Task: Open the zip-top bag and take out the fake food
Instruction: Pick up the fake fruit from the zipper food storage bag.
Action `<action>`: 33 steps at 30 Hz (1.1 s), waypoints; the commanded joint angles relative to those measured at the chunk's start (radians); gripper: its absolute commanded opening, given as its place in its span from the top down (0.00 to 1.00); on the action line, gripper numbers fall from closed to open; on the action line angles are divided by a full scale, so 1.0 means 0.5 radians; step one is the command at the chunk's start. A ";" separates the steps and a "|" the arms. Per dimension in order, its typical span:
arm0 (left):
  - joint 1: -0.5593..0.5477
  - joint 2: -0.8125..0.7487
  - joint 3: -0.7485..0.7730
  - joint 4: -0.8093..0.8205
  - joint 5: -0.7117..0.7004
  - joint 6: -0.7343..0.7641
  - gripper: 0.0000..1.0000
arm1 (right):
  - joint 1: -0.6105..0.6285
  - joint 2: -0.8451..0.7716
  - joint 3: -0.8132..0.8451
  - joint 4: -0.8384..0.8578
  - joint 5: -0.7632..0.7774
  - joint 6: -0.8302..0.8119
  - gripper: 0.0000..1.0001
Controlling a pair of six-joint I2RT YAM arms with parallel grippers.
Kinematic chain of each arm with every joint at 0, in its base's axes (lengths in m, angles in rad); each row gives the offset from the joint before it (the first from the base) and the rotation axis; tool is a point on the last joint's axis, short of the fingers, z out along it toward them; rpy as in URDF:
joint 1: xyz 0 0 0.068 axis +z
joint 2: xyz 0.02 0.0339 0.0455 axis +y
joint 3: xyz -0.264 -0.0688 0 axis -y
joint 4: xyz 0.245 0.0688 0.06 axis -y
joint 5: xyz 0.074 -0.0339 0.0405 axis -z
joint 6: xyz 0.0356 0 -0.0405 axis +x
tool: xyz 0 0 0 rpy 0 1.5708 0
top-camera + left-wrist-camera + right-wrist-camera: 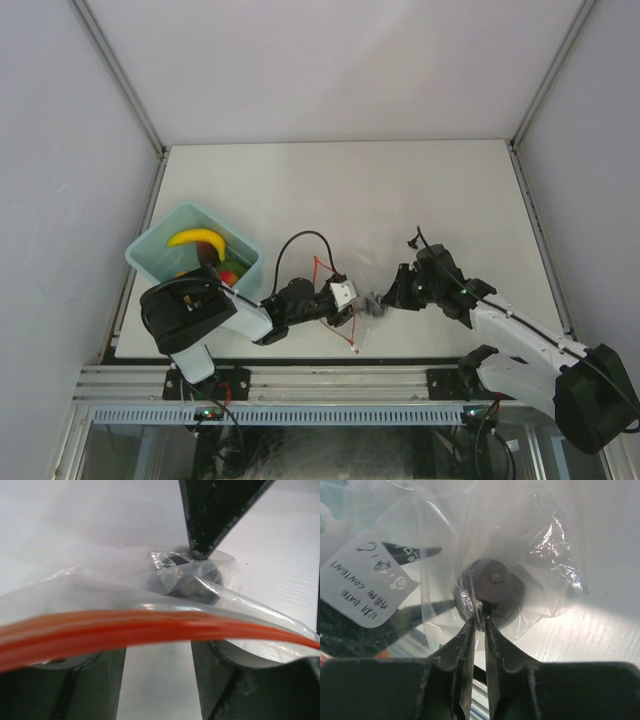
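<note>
In the top view, the zip-top bag [358, 322] is seen low on the table [420, 190], close to its near edge. It is stretched between the left fingers [344, 297] at its left and the right fingers [390, 293] at its right. A dark purple piece [376, 304] is lodged inside it. A banana [196, 238] and other fake food are seen in the light blue bin [150, 255], well to the left. The bag is judged light, limp and slippery, and its stiffer zip strip is judged the surest place to hold.

In the left wrist view, the zip strip [150, 630] is draped across both left fingers [85, 685], which are held apart. Whether the strip is caught by either cannot be told. The purple piece [197, 587] is seen beyond it through the film.

In the right wrist view, the right fingers [462, 650] are closing on a fold of film just short of the purple piece [490, 587]. A white label [367, 582] is seen at the left. The piece is judged hard, smooth and apt to slide inside the film.
</note>
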 commanded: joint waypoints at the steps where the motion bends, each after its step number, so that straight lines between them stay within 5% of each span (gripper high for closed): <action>1: 0.022 -0.043 -0.017 0.059 0.014 -0.006 0.50 | 0.065 0.013 -0.007 -0.051 0.155 0.058 0.89; 3: 0.021 -0.030 -0.004 0.021 0.011 0.004 0.60 | 0.064 0.001 -0.007 -0.070 0.197 0.055 0.92; 7: 0.021 -0.006 0.023 -0.013 0.009 0.028 0.63 | 0.031 -0.064 -0.005 -0.142 0.250 0.018 0.95; 18: 0.023 0.082 0.163 -0.152 0.059 0.075 0.57 | -0.088 0.084 0.057 -0.084 0.280 -0.041 0.97; 25: 0.027 0.110 0.192 -0.160 0.070 0.084 0.57 | -0.176 -0.232 0.105 -0.128 0.335 -0.111 1.00; 33: 0.030 0.139 0.239 -0.163 0.070 0.077 0.56 | -0.291 0.101 0.129 0.081 0.230 -0.149 1.00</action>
